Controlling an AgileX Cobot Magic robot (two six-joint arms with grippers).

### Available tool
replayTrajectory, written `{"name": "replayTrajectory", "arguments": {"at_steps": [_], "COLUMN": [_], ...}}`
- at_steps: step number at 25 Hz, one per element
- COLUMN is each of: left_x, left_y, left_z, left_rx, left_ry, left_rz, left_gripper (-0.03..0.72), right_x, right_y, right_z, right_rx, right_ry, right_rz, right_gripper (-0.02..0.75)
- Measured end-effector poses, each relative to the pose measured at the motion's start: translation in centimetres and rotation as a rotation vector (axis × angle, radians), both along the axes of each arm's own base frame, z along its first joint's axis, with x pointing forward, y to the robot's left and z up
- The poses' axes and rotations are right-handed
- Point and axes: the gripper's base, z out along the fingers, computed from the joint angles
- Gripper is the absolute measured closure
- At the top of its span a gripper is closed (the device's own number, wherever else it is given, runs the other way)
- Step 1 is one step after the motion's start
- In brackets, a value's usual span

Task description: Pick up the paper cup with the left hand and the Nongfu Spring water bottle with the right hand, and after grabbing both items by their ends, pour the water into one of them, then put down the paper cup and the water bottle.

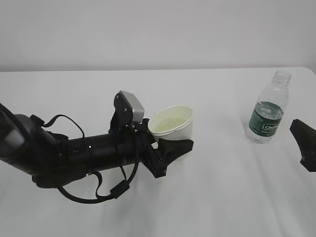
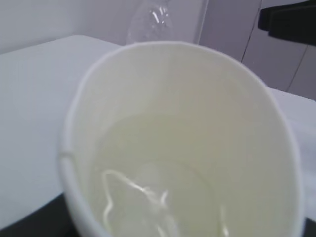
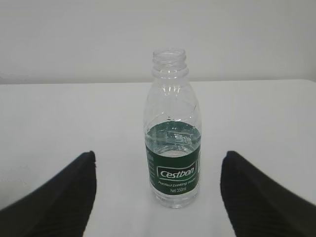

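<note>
We see a white bench [image 1: 207,197] with a smooth, slightly rippled covering, and we take the bottle [image 1: 267,109] standing on it as our landmark. Well to the left of the bottle, the thick black left arm lies low over the bench with looping cables and a grey block at its wrist. Its left claw [image 1: 170,143] is clamped on the paper cup [image 1: 173,126], fingers set against the cup's lower wall. The cup is white, tapered, with a rolled rim and a cream-yellow inside; it is on or held above the bench, we cannot tell which. In the left wrist view a shallow pale pool of water [image 2: 158,197] lies in its bottom.

Just to the right of the bottle, only a black tip of the right claw [image 1: 306,143] shows at the frame's edge. In the right wrist view its two dark fingers [image 3: 59,197] stand wide apart on either side of the bottle, touching nothing.

The bottle is clear ribbed plastic, uncapped, with a threaded neck and a dark green label band printed in white. It stands upright, with clear water up to about the label's top.
</note>
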Motion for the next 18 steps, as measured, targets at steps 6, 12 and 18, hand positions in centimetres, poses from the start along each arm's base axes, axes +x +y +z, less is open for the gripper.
{"name": "replayTrajectory", "arguments": {"at_steps": [6,12,18], "left_x": [0.2,0.5,0.9], "left_y": [2.6,4.6,5.9], "left_z": [0.2,0.7,0.6], "left_rx": [0.024,0.029,0.049], "left_ry": [-0.013,-0.017,-0.033], "left_rz": [0.137,0.275,0.428], "left_gripper": [0.264,0.265,0.267], "right_x": [0.0,0.0,0.0], "right_y": [0.0,0.0,0.0], "right_z": [0.0,0.0,0.0], "right_rx": [-0.025,-0.029,-0.031], "right_ry": [-0.003,-0.003,-0.004], "right_rz": [0.004,0.005,0.005], "right_gripper": [0.143,0.143,0.143]}}
